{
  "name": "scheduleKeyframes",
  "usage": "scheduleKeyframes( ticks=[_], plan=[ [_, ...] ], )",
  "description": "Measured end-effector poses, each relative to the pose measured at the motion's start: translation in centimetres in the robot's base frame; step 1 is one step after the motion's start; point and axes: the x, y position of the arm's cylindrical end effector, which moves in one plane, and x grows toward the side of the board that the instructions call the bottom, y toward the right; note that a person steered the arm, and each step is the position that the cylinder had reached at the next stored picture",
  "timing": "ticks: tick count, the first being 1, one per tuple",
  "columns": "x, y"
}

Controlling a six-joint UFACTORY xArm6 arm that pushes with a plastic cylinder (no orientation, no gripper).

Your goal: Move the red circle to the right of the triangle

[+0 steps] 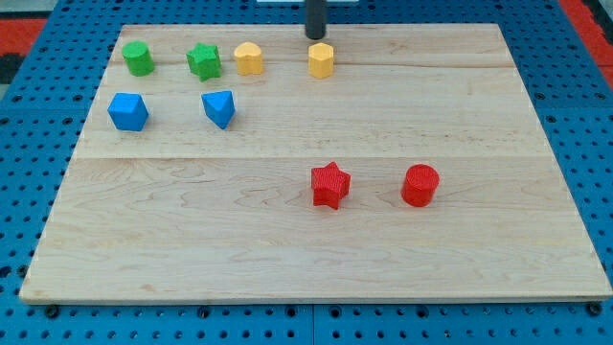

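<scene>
You have no jaws to set apart or together on this arm: it ends in a plain rod, and my tip (315, 37) stands at the view's top edge of the wooden board (287, 249), just above the yellow hexagon (321, 59) and touching no block as far as the view shows. Take every position from the tip. The red circle (420, 185), a short cylinder, lies well below the tip and toward the view's right, apart from the red star (330, 185), which sits almost straight below the tip. The blue triangle (219, 108) lies below the tip and toward the view's left, with the blue cube (127, 111) farther left. In the top row to the tip's left you find the second yellow block (248, 58), the green star (203, 61) and the green cylinder (138, 58). Judge the task as not yet begun: the circle already lies right of the triangle in the view, but well apart from it and lower. What is left is to bring the tip round to the circle's lower right side and push it up and left to rest just beside the triangle, clearing the star.
</scene>
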Motion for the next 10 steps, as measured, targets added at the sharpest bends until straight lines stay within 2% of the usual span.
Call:
scheduleKeyframes(
  ticks=[1,2,3,4,5,6,7,8,9,10],
  plan=[
    [7.8,12.1],
    [17.2,21.7],
    [23.8,22.5],
    [29.0,18.7],
    [28.6,13.9],
    [24.2,8.6],
    [20.8,6.9],
    [25.4,10.9],
    [26.4,7.6],
    [24.5,5.4]
  ],
)
